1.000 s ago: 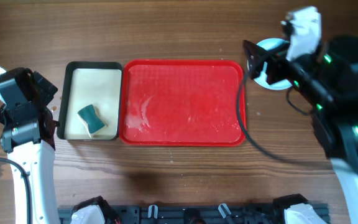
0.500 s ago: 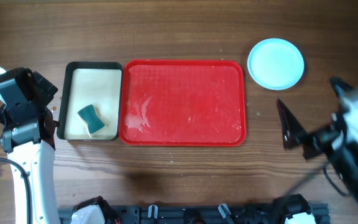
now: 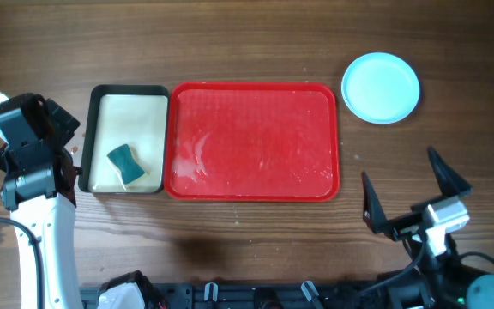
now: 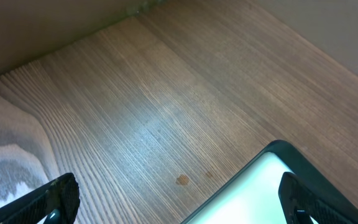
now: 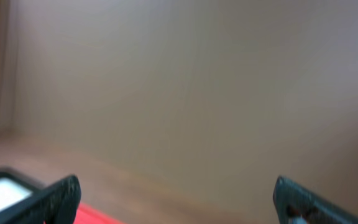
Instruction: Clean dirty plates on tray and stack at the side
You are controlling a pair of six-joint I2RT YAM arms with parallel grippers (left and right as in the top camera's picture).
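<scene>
The red tray (image 3: 256, 142) lies mid-table, with wet smears on its floor and nothing standing on it. A pale blue plate (image 3: 381, 87) rests on the wood beyond the tray's far right corner. My right gripper (image 3: 408, 193) hovers open and empty near the table's front right, well clear of the plate. In the blurred right wrist view the right gripper (image 5: 179, 208) shows wide-spread jaws and a sliver of the red tray (image 5: 98, 216). My left gripper (image 3: 69, 150) stands open and empty at the far left. In its wrist view the left gripper (image 4: 179, 205) spans bare wood.
A black-rimmed cream tray (image 3: 127, 112) sits against the red tray's left side and holds a green sponge (image 3: 125, 165). Its corner (image 4: 272, 180) shows in the left wrist view. A black rack (image 3: 264, 296) runs along the table's front edge.
My right arm has swung back from over the pale blue plate to the table's front right, leaving the plate uncovered. The left arm has not moved.
</scene>
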